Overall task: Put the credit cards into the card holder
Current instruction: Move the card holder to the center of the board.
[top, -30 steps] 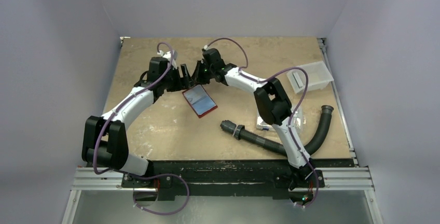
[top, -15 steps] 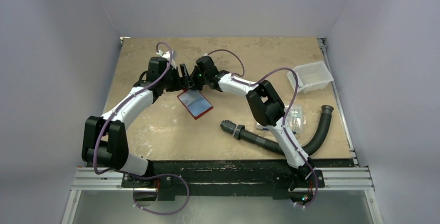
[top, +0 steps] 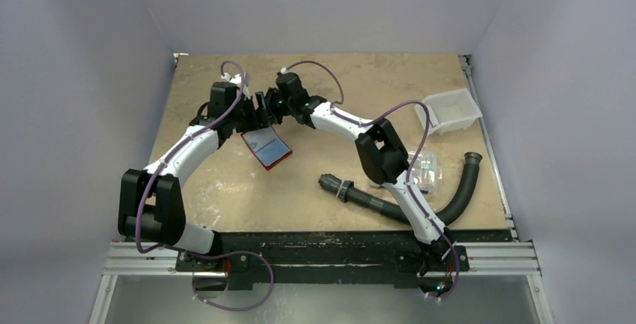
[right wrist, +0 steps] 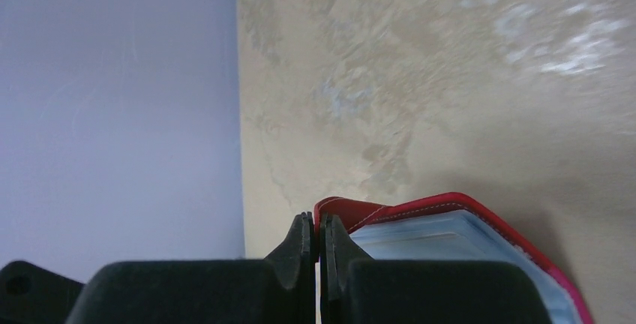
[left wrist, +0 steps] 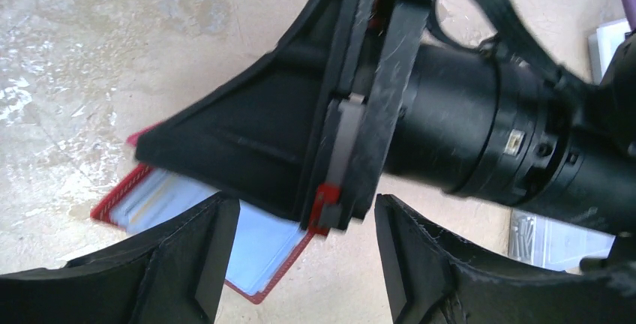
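Looking down from above, you find the holder (top: 267,147) held open above the table (top: 225,181), left of centre and right below the spot where your two wrists meet. Your right gripper (right wrist: 316,223) is closed tight. The right wrist view shows a sliver of red pinched between its tips, so it grips the holder by its red edge. In its own view the stitched red rim sits just behind those tips. Your left gripper (left wrist: 304,223) stands wide open with nothing in it, the right gripper's tips reaching out past its left finger. One finger hangs over a corner of the holder, and you cannot tell whether it touches. Pale blue faces show inside the holder's red border, but you cannot tell whether they are cards or clear sleeves. Well apart from all this, a white tray (top: 450,110) sits at the far right of the table. A clear box (top: 424,168) lies just beside your right arm, and a black hose (top: 390,205) runs along the near right, curling up at its right end.
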`<control>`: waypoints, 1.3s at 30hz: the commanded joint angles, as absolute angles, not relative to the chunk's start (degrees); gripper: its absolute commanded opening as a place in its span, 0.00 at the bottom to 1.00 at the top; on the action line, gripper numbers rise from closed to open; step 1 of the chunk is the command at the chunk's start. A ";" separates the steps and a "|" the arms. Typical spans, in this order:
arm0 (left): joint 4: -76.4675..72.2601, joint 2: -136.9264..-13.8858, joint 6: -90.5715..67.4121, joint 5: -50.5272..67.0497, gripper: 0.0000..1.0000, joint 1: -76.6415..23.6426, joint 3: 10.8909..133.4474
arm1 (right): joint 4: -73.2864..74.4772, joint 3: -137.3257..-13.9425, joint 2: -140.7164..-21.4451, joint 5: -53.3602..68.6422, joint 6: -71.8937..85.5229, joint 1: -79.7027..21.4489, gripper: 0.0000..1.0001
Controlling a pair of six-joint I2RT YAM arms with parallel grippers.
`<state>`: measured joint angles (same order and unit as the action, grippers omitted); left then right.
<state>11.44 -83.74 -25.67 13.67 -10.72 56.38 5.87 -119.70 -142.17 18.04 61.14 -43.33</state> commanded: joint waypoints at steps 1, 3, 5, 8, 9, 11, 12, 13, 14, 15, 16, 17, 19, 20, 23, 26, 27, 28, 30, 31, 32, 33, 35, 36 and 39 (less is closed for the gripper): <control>10.97 -80.59 -23.67 12.76 0.71 -10.11 57.71 | 4.61 -125.33 -144.00 21.46 62.18 -46.73 0.00; 11.03 -80.15 -23.50 12.28 0.71 -10.11 57.60 | 5.03 -127.32 -145.41 21.93 62.65 -47.28 0.00; 11.14 -79.76 -23.42 11.51 0.71 -10.11 57.57 | 5.20 -128.88 -146.65 22.58 63.09 -47.61 0.00; 11.40 -79.27 -23.26 10.37 0.71 -10.11 57.72 | 7.32 -130.90 -147.33 23.88 61.64 -47.45 0.19; 11.50 -79.01 -23.14 9.81 0.71 -10.11 57.72 | 9.34 -132.08 -147.34 23.41 59.99 -47.15 0.30; 11.69 -78.41 -23.09 8.98 0.72 -10.11 57.60 | 12.95 -133.28 -146.35 21.94 55.51 -46.32 0.51; 11.75 -78.14 -23.04 8.71 0.72 -10.11 57.58 | 14.45 -133.20 -145.43 21.16 53.47 -45.68 0.58; 11.77 -77.95 -23.04 8.63 0.73 -10.11 57.57 | 16.02 -132.87 -144.25 20.49 51.55 -44.88 0.63; 11.78 -77.84 -23.04 8.66 0.73 -10.11 57.58 | 17.77 -132.39 -143.21 20.14 49.73 -43.77 0.66; 11.82 -77.73 -23.03 8.71 0.73 -10.11 57.61 | 19.21 -131.58 -141.72 20.01 47.58 -42.64 0.68; 11.74 -77.70 -23.03 8.78 0.74 -10.15 57.60 | 20.82 -130.61 -139.95 19.89 45.36 -41.21 0.70; 11.70 -77.71 -23.03 8.97 0.74 -10.11 57.58 | 22.48 -128.99 -137.82 18.96 42.36 -39.98 0.71; 11.22 -77.89 -23.26 9.90 0.74 -10.11 57.30 | 25.67 -124.29 -131.82 16.42 36.15 -36.61 0.76; 11.03 -78.19 -23.46 10.70 0.74 -10.11 57.12 | 26.77 -121.28 -128.62 15.75 32.76 -34.45 0.78; 10.34 -79.18 -24.11 13.61 0.74 -10.55 57.04 | 32.54 -112.66 -118.22 11.86 22.29 -24.91 0.78; 10.03 -79.90 -24.32 15.17 0.74 -11.50 57.17 | 35.43 -104.59 -109.95 6.28 12.82 -16.38 0.93; 10.03 -80.21 -24.46 15.57 0.74 -11.78 57.18 | 35.65 -101.99 -108.07 6.23 10.94 -13.01 0.97; 10.02 -80.43 -24.48 16.02 0.74 -12.05 57.23 | 35.75 -99.83 -106.44 6.65 9.91 -9.87 0.99; 9.96 -80.88 -24.73 16.84 0.74 -12.57 57.38 | 35.48 -96.27 -104.34 9.85 8.64 -2.94 0.99; 9.86 -80.98 -24.78 17.15 0.74 -13.02 57.36 | 34.70 -94.54 -103.54 11.24 8.50 0.56 0.99; 9.85 -81.12 -24.86 17.30 0.74 -13.39 57.38 | 33.02 -92.57 -102.92 13.00 8.19 3.76 0.99; 9.84 -81.19 -24.87 17.35 0.74 -13.90 57.32 | 31.02 -91.07 -102.70 14.64 7.74 6.01 0.99; 9.94 -81.29 -24.72 17.15 0.74 -14.99 57.37 | 32.22 -91.72 -104.50 17.53 6.68 9.41 0.99; 10.05 -81.34 -24.58 16.94 0.74 -15.52 57.39 | 33.20 -92.62 -105.72 18.36 5.85 10.31 0.99; 10.42 -81.54 -24.19 16.27 0.74 -16.95 57.52 | 34.92 -94.39 -108.52 19.38 3.76 11.77 0.99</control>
<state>12.40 -81.45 -24.47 15.73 -15.22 56.38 32.08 -92.75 -105.91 13.52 9.30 11.99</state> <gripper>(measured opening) 0.741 0.987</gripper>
